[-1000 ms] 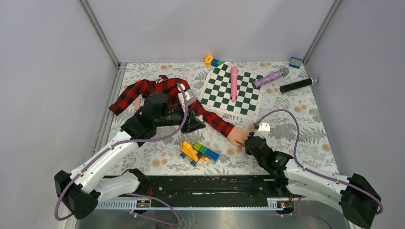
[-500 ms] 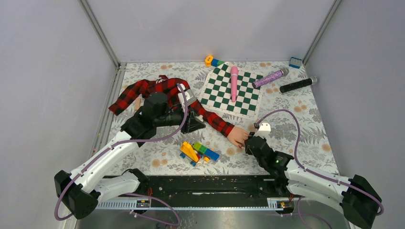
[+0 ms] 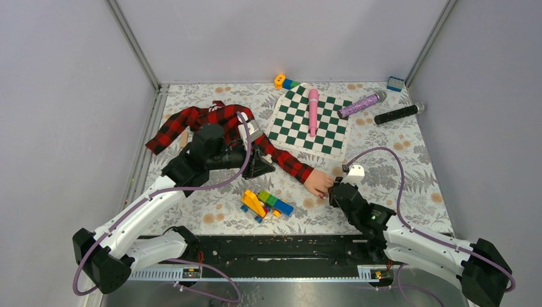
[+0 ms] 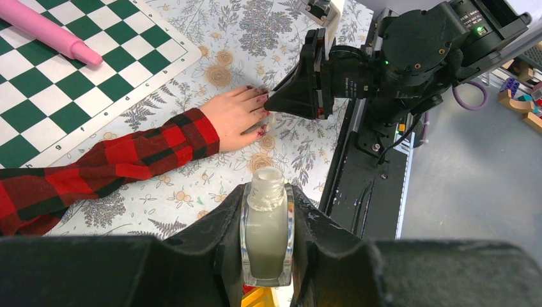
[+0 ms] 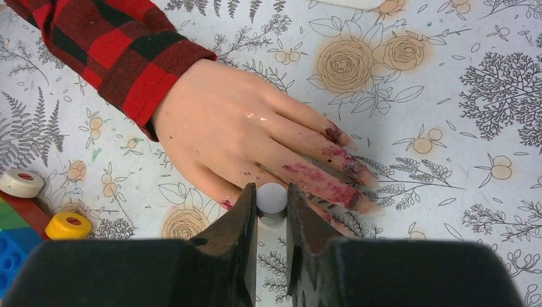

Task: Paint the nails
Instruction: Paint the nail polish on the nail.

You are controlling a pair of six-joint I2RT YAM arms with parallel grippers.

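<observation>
Two tools, both closed on something. Right tool (image 5: 271, 192) pinches a white brush cap (image 5: 271, 203) just at the hand's (image 5: 236, 128) near fingers. Left tool (image 4: 266, 199), well back from the hand, clamps the open bottle (image 4: 266, 249) upright. Nails (image 5: 360, 176) tip the hand, low on the desk (image 5: 447, 77), smeared dark red. Hand looks stiff, light, apt to slide. Don't grip the nails; steady at the wrist, brush lightly.

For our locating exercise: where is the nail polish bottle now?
In the left wrist view, the nail polish bottle stands upright, uncapped, clamped in the left end effector, near the plaid sleeve.
</observation>
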